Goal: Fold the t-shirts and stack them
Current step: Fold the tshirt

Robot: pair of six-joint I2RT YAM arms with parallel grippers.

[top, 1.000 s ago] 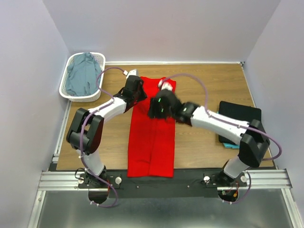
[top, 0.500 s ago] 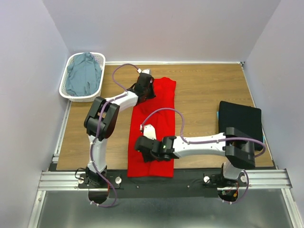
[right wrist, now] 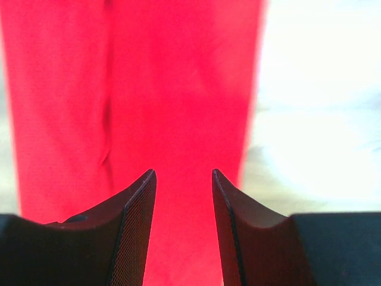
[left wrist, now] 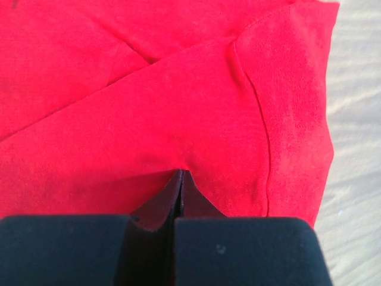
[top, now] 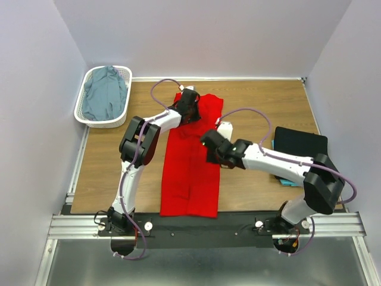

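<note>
The red t-shirt (top: 187, 179) lies folded into a long strip down the middle of the table. My left gripper (top: 193, 109) is at its far end. In the left wrist view it (left wrist: 181, 173) is shut, its tips pinching a pucker of the red cloth (left wrist: 178, 89) beside a folded flap. My right gripper (top: 209, 146) hovers over the strip's middle near its right edge. In the right wrist view it (right wrist: 183, 173) is open and empty above the red cloth (right wrist: 178, 89). The black t-shirt (top: 300, 148) lies folded at right on the teal one (top: 287, 181). The grey-blue one (top: 105, 95) is in the basket.
The white lattice basket (top: 83, 116) stands at the table's far left corner. Bare wood (top: 262, 101) shows at the far right and on the left of the red strip. Walls close the table on three sides.
My left gripper slid rightwards along the shirt's far end. My right gripper swung down to the strip's near part, then came back up to its middle.
</note>
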